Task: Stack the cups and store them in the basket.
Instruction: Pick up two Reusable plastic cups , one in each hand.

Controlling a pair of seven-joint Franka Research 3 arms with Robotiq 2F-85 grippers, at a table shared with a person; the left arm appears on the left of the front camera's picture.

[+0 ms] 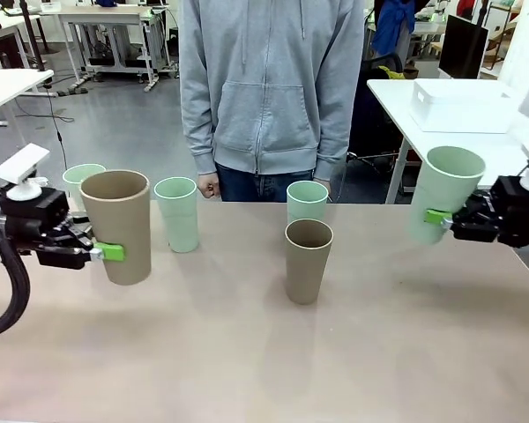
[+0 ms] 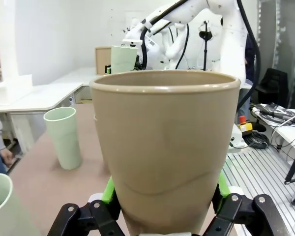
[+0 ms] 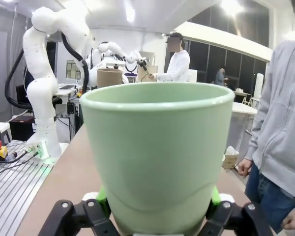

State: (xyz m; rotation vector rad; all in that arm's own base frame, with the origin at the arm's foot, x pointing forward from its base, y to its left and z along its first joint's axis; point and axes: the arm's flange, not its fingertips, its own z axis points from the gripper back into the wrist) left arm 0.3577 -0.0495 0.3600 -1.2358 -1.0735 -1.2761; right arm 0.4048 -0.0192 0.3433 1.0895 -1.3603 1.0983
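Six cups, all mouth-up. Lifted tan cup (image 1: pixel 116 225) far left, upright. Lifted mint cup (image 1: pixel 445 192) far right, slightly tilted. Standing: mint cup (image 1: pixel 81 181) back-left, mint cup (image 1: pixel 177 213) left of centre, mint cup (image 1: pixel 307 201) centre, second tan cup (image 1: pixel 309 260) just in front of it. White basket (image 1: pixel 458 104) far back right, well apart.
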